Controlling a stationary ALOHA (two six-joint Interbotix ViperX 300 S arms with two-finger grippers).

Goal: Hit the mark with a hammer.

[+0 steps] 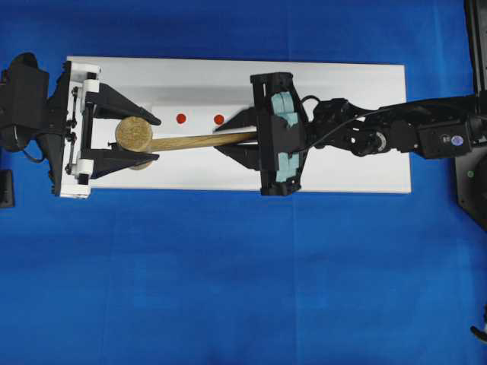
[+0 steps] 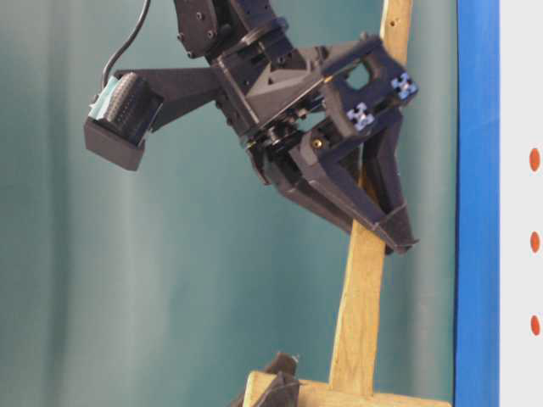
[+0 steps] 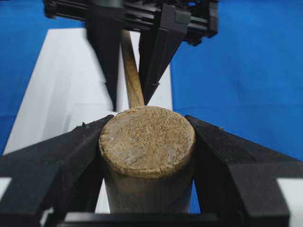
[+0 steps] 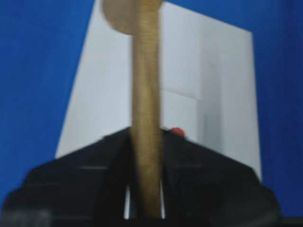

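The worktop (image 1: 228, 289) is covered in blue, and on it lies a white board (image 1: 358, 129) running along its length, nearer the far edge. No container is in view, so there is nothing to report on that score.

The hammer (image 1: 183, 141) is held over the board at both ends. Its thick round head sits toward the board's left end, between the fingers of the left gripper (image 1: 141, 138), which is about half open, with both fingers pressed against the head's sides; the left wrist view shows the head wedged tight between them. The slim handle runs rightward to the right gripper (image 1: 245, 137), which has closed nearly all the way onto it; the right wrist view shows the handle pinched between the two fingers, and the table-level view shows the same clamp partway along the handle.

Two red marks (image 1: 181, 118) lie on the board just beyond the handle, toward the board's far edge; the table-level view shows a row of three.

As I judge it, the picking-up and handover part is almost done: the right gripper has its grip. What is left is for the left gripper to let go of the head, then the swing and the strike on a mark. No blow has landed as far as these views show.
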